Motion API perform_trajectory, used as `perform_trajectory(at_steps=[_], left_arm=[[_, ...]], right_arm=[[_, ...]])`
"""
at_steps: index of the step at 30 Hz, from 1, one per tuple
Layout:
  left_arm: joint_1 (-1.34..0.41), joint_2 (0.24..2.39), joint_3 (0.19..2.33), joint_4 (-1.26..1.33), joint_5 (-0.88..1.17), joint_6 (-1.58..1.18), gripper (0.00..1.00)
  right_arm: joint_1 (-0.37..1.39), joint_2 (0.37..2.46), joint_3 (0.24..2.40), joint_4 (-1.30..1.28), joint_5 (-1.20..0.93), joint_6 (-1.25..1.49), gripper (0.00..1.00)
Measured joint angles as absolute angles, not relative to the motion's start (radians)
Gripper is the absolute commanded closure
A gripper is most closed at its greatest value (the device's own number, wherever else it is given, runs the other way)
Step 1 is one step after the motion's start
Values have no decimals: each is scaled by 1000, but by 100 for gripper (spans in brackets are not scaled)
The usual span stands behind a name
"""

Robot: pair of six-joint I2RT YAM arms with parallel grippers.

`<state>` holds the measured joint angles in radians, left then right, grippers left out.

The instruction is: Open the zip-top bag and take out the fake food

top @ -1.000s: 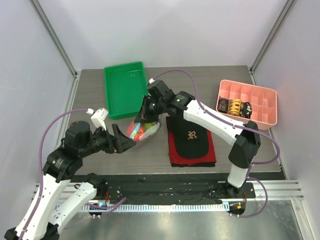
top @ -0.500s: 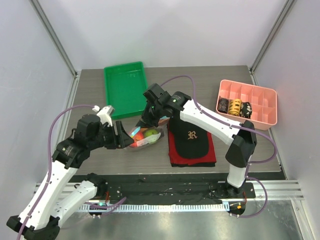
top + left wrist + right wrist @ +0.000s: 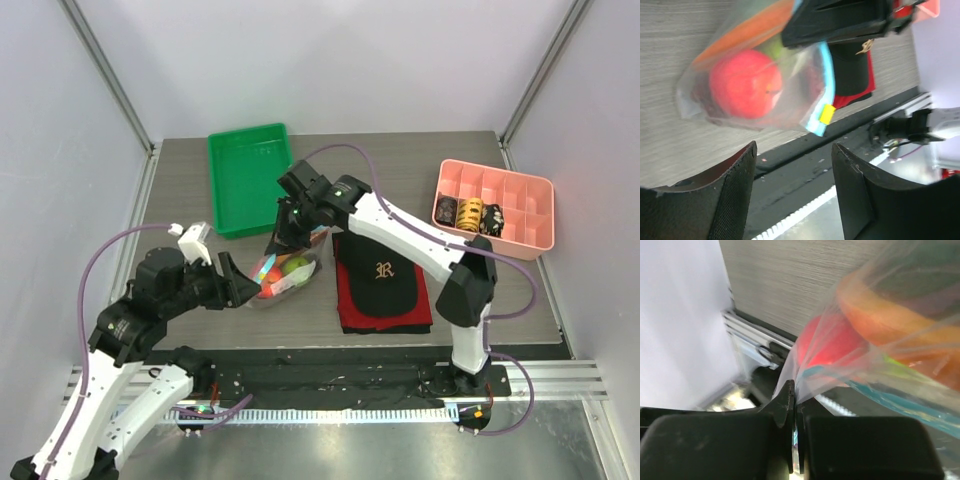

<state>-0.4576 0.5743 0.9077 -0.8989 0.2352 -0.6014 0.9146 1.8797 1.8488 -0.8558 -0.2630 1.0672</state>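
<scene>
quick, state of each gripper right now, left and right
Left gripper: open, nothing between its jaws.
Right gripper: shut on the clear plastic zip-top bag with the teal zip strip.

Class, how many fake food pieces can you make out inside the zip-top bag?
3: red apple, orange carrot above it, green piece at its upper right. Others may be hidden.

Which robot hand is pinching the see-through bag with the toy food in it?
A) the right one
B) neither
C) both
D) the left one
A: the right hand is shut on the plastic of the zip-top bag, while the left hand stands open, short of it.
</scene>
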Motion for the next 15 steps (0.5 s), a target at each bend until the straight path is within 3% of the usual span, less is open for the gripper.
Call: perform_trajectory(at_steps=[3, 4, 8, 11, 15], left_arm=[[-458, 576, 941, -900, 243, -642, 34], [-458, 579, 963, -901, 242, -657, 28], [-458, 635, 1155, -963, 138, -744, 21], [-458, 707, 1317, -1022, 5, -839, 17], [-456, 791, 1402, -1056, -72, -949, 23]], right_arm=[[928, 1965, 1971, -928, -283, 884, 98], [934, 1989, 2006, -955, -278, 828, 98], [1007, 2040, 2093, -1063, -163, 548, 99], [1054, 1978, 1972, -1035, -103, 415, 99], [1076, 1804, 1721, -939, -89, 303, 98]])
